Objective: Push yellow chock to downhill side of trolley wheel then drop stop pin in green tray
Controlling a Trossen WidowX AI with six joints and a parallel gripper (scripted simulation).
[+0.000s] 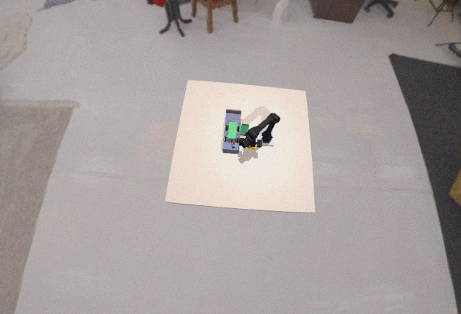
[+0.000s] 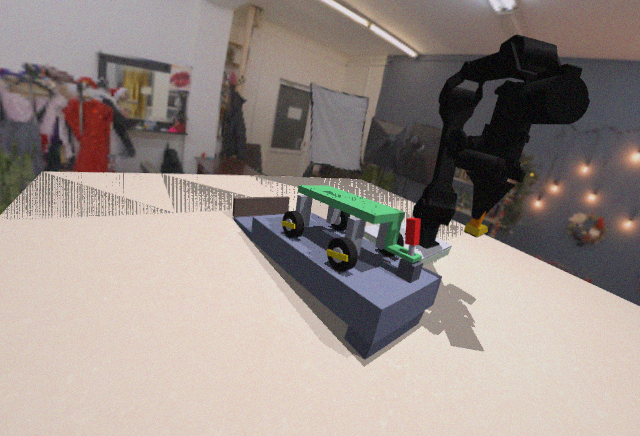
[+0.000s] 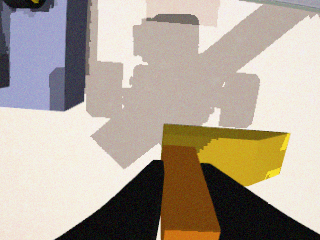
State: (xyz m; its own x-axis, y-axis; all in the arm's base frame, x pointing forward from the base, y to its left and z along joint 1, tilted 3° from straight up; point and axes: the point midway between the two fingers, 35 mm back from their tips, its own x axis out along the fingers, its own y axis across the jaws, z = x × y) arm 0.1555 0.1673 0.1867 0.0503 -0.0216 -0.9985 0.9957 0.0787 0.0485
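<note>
The gripper (image 3: 182, 167) (image 2: 484, 212) is shut on the orange handle of the yellow chock (image 3: 240, 155) (image 2: 476, 229) (image 1: 251, 147). It holds the chock in the air, beside the ramp's uphill end. The chock's rubber base cannot be made out. The green trolley (image 1: 233, 129) (image 2: 351, 202) stands on the blue-grey ramp (image 1: 230, 150) (image 2: 408, 299) (image 3: 37, 75). The red-headed stop pin (image 2: 412, 231) (image 1: 233, 142) stands upright in the block at the trolley's uphill end. The green tray (image 1: 244, 129) lies beside the ramp, on the arm's side; it is hidden in the exterior view.
A brown end board (image 2: 261, 206) (image 1: 233, 111) stands at the ramp's downhill end. The arm's pale base plate (image 1: 269, 144) (image 2: 439, 252) is to the right of the ramp. The arm's shadow falls on the table (image 1: 208, 180) beside the ramp.
</note>
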